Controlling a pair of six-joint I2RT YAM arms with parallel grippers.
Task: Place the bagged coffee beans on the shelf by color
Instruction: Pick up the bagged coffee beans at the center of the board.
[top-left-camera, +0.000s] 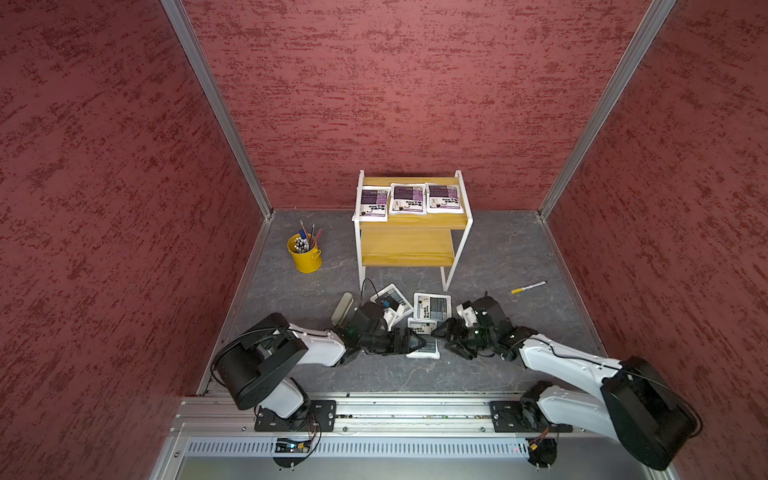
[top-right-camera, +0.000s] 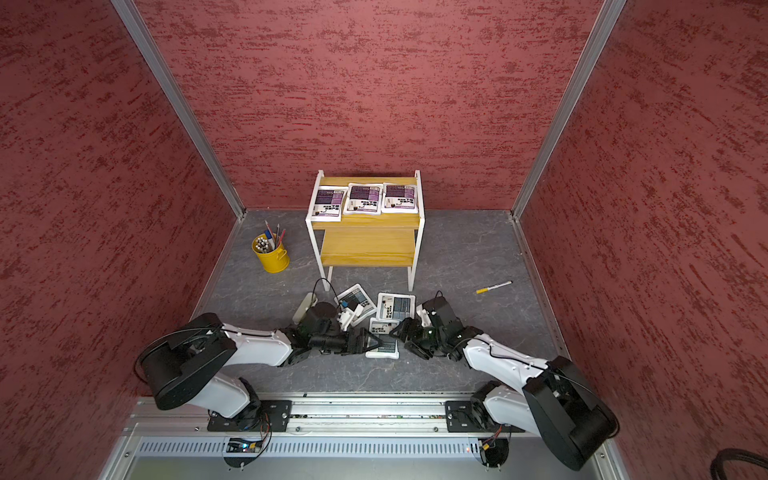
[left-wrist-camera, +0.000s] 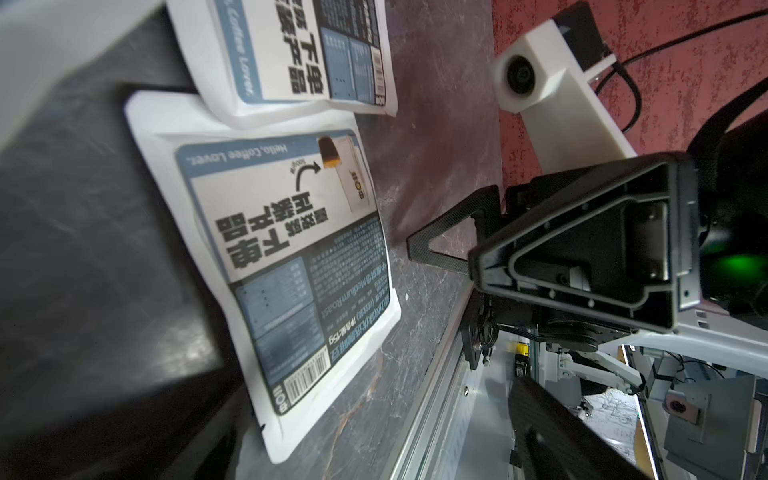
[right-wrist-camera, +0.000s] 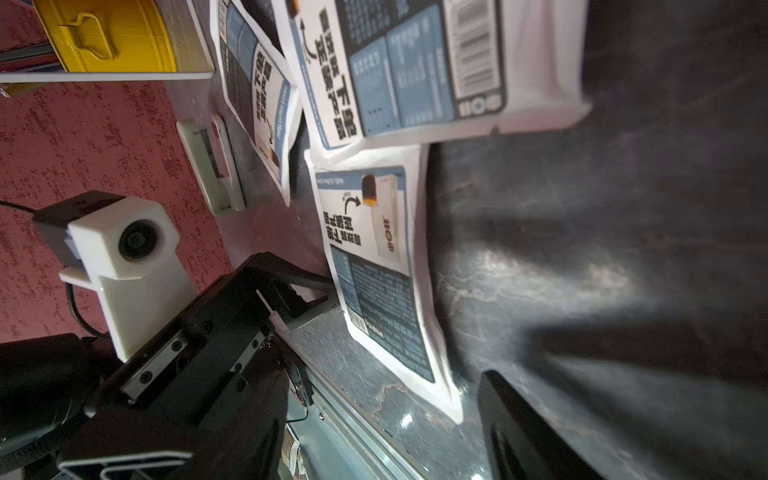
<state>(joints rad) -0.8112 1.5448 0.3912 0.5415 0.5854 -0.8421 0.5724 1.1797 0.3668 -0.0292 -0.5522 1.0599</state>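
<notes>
Coffee bags (top-left-camera: 434, 307) with blue labels lie on the tabletop (top-left-camera: 498, 257). Left claw (top-left-camera: 419, 340) and right claw (top-left-camera: 451, 340) stand open by the nearest bag (left-wrist-camera: 286, 257), empty. They may bump, or lifting may drag the overlapping bag (left-wrist-camera: 299, 54).

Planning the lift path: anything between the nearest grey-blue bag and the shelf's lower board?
Yes, at floor level: two other grey-blue bags lie between the nearest bag and the shelf. The lower board is bare.
</notes>
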